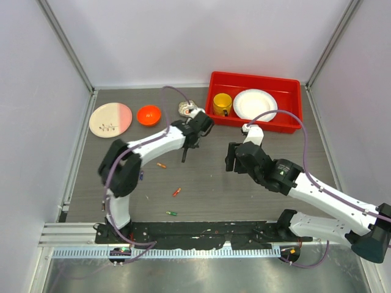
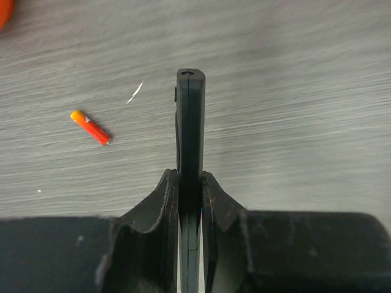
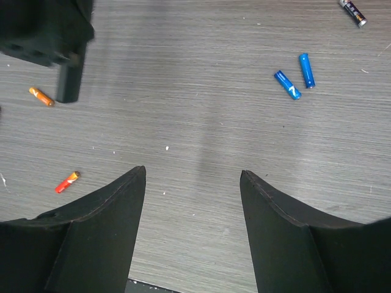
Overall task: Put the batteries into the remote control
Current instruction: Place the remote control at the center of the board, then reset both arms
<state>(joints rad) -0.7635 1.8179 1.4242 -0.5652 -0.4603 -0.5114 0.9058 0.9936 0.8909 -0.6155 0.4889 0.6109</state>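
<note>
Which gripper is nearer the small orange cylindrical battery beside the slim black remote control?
Left. The left gripper, shut on the remote control, hangs right beside the battery; the open right gripper sits beyond the remote, farther off.

remote control [image 2: 190,134]: rear end hidden inside left gripper [image 2: 189,177].
orange bowl [image 2: 2,11]: up-left of remote control, cut by frame corner.
dark battery [image 3: 354,12]: far right of remote control in right wrist view, label unreadable.

The grey table [image 1: 208,189] carries a plate [image 1: 110,119] and an orange bowl [image 1: 148,114] far left, a red tray [image 1: 287,91] far right, and an orange battery [image 1: 161,165], a red battery [image 1: 176,191] and a green battery [image 1: 171,213] nearer, left of centre.
</note>
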